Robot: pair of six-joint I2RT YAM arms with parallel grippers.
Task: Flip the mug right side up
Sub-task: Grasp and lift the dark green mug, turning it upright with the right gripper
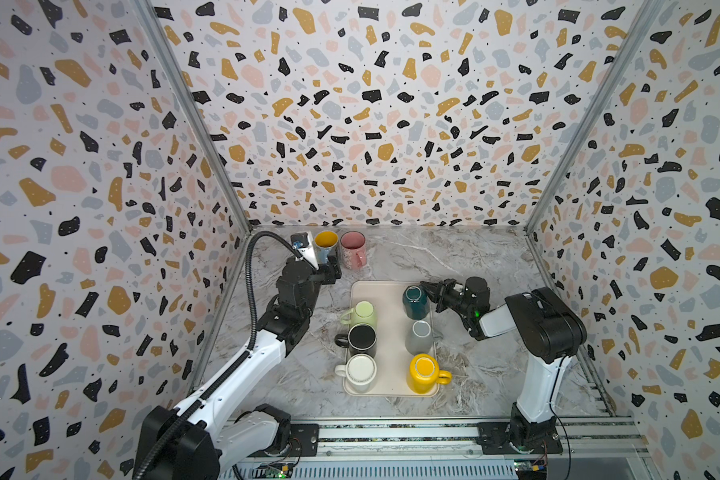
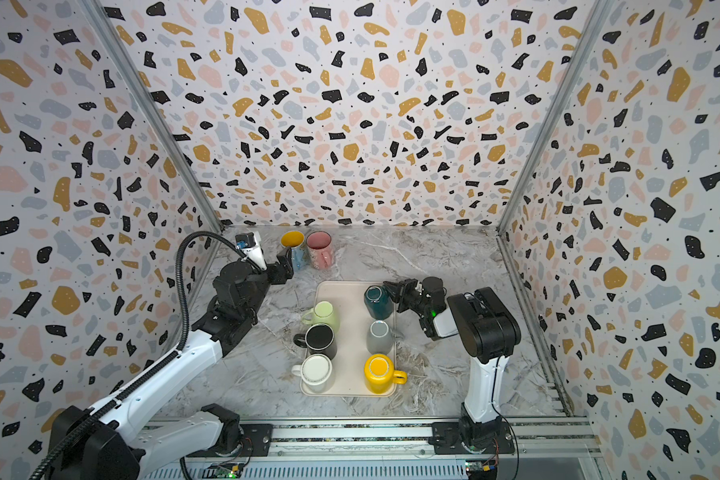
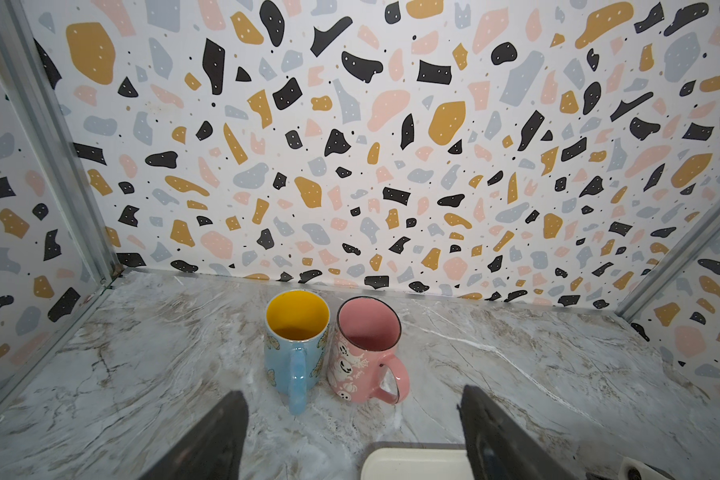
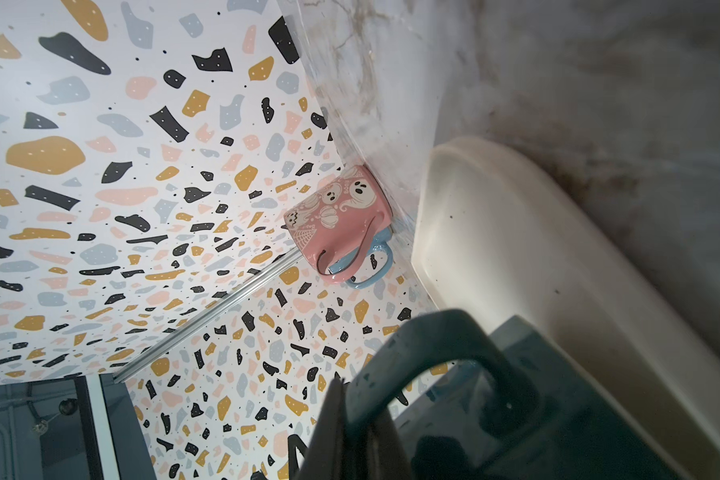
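The right gripper (image 1: 427, 291) has its fingers pinched shut on the handle (image 4: 433, 336) of the teal mug (image 1: 414, 300). In the right wrist view a dark finger (image 4: 341, 419) shows on each side of the handle. The teal mug sits just left of the fingers, touching them. It is bottom up at the far right corner of the tray (image 1: 391, 332).

The left gripper (image 3: 354, 432) has its fingers wide apart and holds nothing. Just past them, at the far left of the table (image 1: 454, 257), stand a blue mug (image 3: 296, 353) and a pink mug (image 3: 366, 353). They are side by side with their mouths up.

Five more mugs are on the tray: green (image 1: 362, 313), black (image 1: 361, 338), white (image 1: 360, 372), grey (image 1: 420, 336) and yellow (image 1: 424, 372).

In both top views the gripper hides the teal mug's handle. In the right wrist view the teal mug is blurry and cut off at the edge, and the pink mug hides most of the blue one.
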